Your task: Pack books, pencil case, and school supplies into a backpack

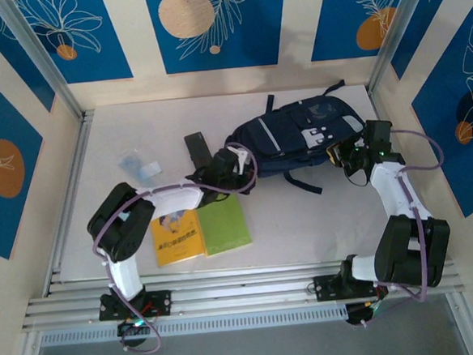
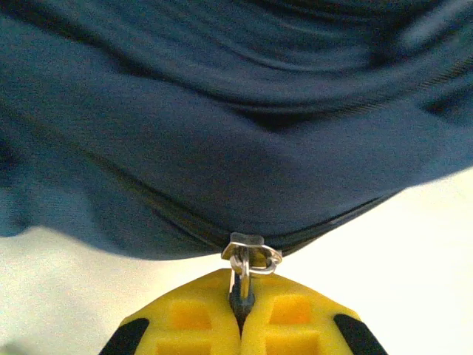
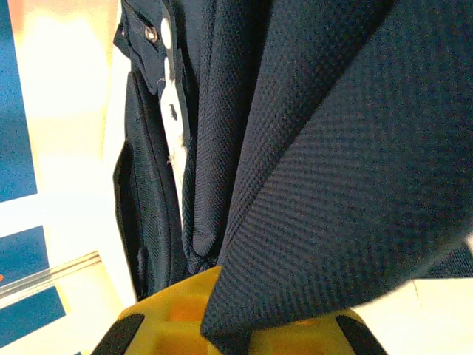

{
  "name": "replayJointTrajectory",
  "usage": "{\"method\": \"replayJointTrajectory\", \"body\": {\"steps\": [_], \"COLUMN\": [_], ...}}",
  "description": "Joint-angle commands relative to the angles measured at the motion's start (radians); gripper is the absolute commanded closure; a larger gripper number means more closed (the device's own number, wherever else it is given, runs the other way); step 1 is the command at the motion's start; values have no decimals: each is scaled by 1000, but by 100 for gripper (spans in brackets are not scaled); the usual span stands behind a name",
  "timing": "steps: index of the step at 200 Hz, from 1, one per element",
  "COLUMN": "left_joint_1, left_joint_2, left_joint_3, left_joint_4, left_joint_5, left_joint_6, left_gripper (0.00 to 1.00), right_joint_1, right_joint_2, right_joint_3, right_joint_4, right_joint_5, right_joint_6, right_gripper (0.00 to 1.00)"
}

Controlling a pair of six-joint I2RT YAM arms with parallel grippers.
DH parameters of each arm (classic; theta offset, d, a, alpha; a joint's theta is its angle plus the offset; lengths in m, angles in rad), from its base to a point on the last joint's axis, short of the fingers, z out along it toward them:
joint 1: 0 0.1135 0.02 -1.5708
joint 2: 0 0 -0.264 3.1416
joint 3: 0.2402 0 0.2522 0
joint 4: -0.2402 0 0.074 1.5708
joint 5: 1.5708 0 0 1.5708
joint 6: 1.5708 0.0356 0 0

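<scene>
The navy backpack (image 1: 294, 133) lies at the back right of the table. At its left end, my left gripper (image 1: 237, 164) is shut on the metal zipper pull (image 2: 250, 255), its yellow fingers (image 2: 185, 318) pressed together just below the zip line of the backpack (image 2: 222, 133). At the bag's right end, my right gripper (image 1: 344, 155) is shut on a fold of the backpack's fabric (image 3: 332, 148), which drapes over its fingers (image 3: 170, 318). The yellow book (image 1: 178, 237) and green book (image 1: 224, 225) lie side by side near the front. The dark pencil case (image 1: 197, 150) lies left of the bag. A light-blue pad (image 1: 131, 162) and a whitish piece (image 1: 149, 169) lie further left.
Dark straps (image 1: 306, 181) trail from the bag toward the front. My left arm (image 1: 161, 203) arches over the top edges of the books. Metal rails (image 1: 228, 296) run along the near edge, and walls close in both sides.
</scene>
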Motion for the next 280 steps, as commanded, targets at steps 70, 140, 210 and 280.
{"method": "replayJointTrajectory", "body": {"steps": [70, 140, 210, 280], "left_joint_1": [-97, -142, -174, -134], "left_joint_2": [-61, 94, 90, 5], "left_joint_3": [158, 394, 371, 187], "left_joint_4": [-235, -91, -46, -99], "left_joint_5": [281, 327, 363, 369], "left_joint_6": [-35, -195, -221, -202], "left_gripper": [100, 100, 100, 100], "right_joint_1": [-25, -9, 150, 177], "right_joint_2": [274, -19, -59, -29], "right_joint_3": [287, 33, -263, -220], "right_joint_4": [-24, -148, 254, 258], "right_joint_5": [-182, -251, -266, -133], "right_joint_6": [-204, -186, 143, 45], "right_gripper": [47, 12, 11, 100]}}
